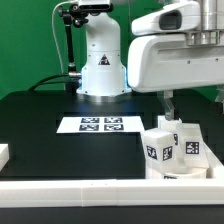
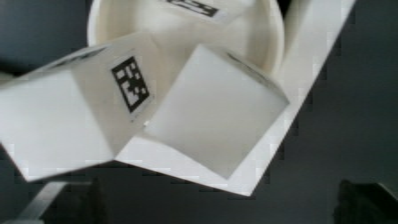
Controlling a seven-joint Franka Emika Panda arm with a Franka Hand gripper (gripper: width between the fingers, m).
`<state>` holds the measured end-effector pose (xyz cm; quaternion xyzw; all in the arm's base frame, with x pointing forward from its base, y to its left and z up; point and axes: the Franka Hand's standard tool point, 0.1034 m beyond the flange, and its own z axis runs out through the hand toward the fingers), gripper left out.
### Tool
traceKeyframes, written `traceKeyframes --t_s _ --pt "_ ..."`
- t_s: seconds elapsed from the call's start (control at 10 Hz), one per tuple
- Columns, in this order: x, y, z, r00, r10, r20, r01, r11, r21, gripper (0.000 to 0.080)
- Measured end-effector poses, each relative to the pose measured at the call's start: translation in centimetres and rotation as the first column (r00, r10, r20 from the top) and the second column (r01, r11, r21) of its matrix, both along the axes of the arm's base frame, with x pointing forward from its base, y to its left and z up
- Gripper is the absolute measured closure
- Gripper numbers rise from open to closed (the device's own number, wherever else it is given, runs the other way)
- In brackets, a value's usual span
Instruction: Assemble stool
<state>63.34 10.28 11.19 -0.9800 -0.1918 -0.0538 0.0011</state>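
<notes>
A: Nearest to the camera you see the white rail (image 1: 100,190) that runs along the front edge of the tabletop (image 1: 40,115). Just behind it, toward the exterior view's right, stand the stool parts.

B: Which parts do you mean?

A: Two legs (image 1: 158,145), both upright, side by side, each with a black-and-white tag. They rest on the seat (image 1: 178,172), the round disc that lies flat just beside the rail. In the wrist view the legs (image 2: 178,110) fill most of the picture and the seat (image 2: 187,25) shows behind them.

B: And the hand?

A: The hand (image 1: 170,104) hangs just above the legs, released, its fingers spread wide. You hold nothing now. In the wrist view, both fingers show at the edge.

B: Anything else?

A: The marker board (image 1: 100,125) lies flat in the middle of the tabletop, before the arm's base (image 1: 101,62).
</notes>
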Motion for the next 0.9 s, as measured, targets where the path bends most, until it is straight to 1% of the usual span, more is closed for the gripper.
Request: traceKeyframes --t_s 0.2,0.3,0.4,0.6,0.7,0.9 --pt "0.1 0.1 -0.1 0.985 0.173 0.001 -0.172 0.984 -0.037 0.015" --pt "0.2 0.3 0.1 0.982 0.188 0.013 -0.187 0.981 -0.044 0.015" --pt "0.2 0.0 0.0 0.973 0.231 0.009 -0.23 0.972 -0.054 0.015" --pt "0.3 -0.5 0.0 0.93 0.368 -0.003 -0.367 0.926 -0.088 0.015" --pt "0.2 -0.5 -0.3 0.89 0.457 -0.013 -0.456 0.884 -0.102 0.015" --pt "0.1 0.0 -1.0 0.774 0.631 -0.057 -0.632 0.762 -0.139 0.015"
